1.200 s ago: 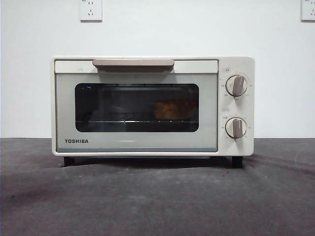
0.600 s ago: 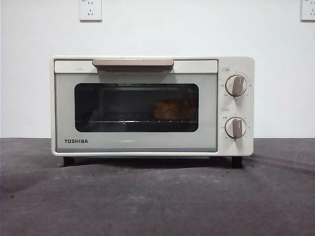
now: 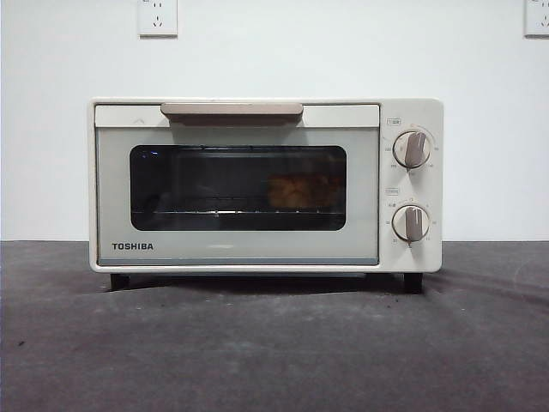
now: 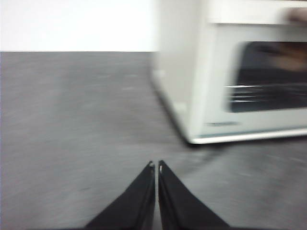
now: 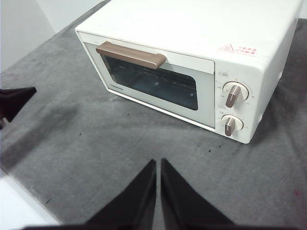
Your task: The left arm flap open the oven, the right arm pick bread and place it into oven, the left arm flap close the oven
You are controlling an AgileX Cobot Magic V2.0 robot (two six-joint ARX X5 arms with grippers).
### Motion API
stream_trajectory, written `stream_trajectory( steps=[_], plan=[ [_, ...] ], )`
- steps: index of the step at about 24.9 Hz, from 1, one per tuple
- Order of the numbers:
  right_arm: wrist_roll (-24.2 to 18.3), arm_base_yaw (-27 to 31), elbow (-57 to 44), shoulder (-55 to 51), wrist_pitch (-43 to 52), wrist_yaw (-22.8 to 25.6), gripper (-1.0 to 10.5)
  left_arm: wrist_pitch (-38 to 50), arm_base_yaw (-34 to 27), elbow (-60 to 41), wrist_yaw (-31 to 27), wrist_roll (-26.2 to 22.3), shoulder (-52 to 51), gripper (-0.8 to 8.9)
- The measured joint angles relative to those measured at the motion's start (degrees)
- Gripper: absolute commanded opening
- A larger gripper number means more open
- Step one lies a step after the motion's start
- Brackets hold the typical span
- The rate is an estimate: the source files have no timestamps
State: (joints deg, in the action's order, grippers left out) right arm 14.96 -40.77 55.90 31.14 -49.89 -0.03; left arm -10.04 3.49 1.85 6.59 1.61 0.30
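The cream-white TOSHIBA oven (image 3: 257, 249) stands on the grey cloth with its door shut and its beige handle (image 3: 232, 110) at the top. The golden bread (image 3: 300, 190) lies inside on the rack, seen through the right part of the dark window. No arm shows in the front view. My left gripper (image 4: 156, 165) is shut and empty, low over the cloth, off the oven's (image 4: 216, 96) left front corner; its dark tip also shows in the right wrist view (image 5: 14, 100). My right gripper (image 5: 158, 163) is shut and empty, raised in front of the oven (image 5: 192, 28).
Two knobs (image 3: 412, 148) (image 3: 412, 223) sit on the oven's right panel. Grey cloth (image 3: 274, 343) covers the table in front. A white wall with two sockets (image 3: 158, 17) stands behind. The table's near left edge (image 5: 19, 201) shows in the right wrist view.
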Motion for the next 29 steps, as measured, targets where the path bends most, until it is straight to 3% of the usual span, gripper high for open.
stream_trajectory(
  steps=[3, 29],
  plan=[
    [0.0, 0.0, 0.0, 0.0, 0.0, 0.0, 0.1, -0.3, -0.1, 0.0, -3.8, 0.5, 0.0, 0.19],
    [0.0, 0.0, 0.0, 0.0, 0.0, 0.0, 0.1, -0.3, -0.1, 0.0, -3.8, 0.5, 0.0, 0.19]
  ],
)
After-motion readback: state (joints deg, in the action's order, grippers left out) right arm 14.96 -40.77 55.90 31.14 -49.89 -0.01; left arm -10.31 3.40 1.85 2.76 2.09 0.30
